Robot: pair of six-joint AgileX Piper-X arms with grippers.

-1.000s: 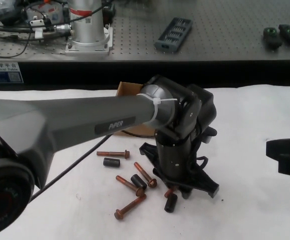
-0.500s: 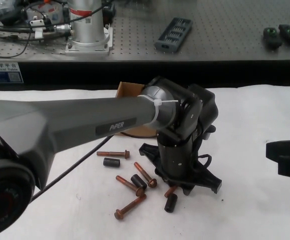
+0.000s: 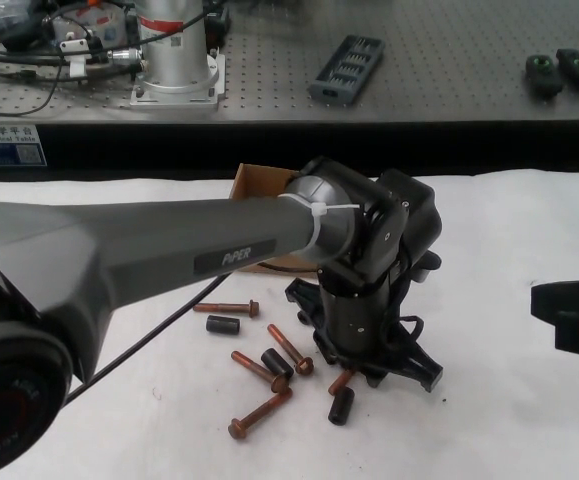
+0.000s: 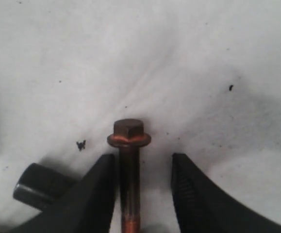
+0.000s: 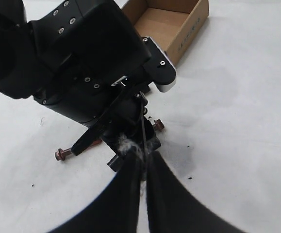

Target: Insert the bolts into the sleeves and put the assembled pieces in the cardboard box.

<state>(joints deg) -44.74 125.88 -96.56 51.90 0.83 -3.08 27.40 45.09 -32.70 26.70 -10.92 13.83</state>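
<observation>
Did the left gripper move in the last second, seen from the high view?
Yes. The left gripper shifted slightly up in the picture.

Bolt (image 4: pixel 128 165) within claw (image 4: pixel 142 157), sleeve (image 4: pixel 33 187) perhaps beside

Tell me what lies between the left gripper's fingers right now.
A copper bolt lies on the white cloth between the open fingers of the left gripper, its head pointing away, as the left wrist view shows.

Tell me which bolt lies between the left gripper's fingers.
The bolt flanked by the left gripper, beside a black sleeve; the other bolts lie outside its fingers.
</observation>
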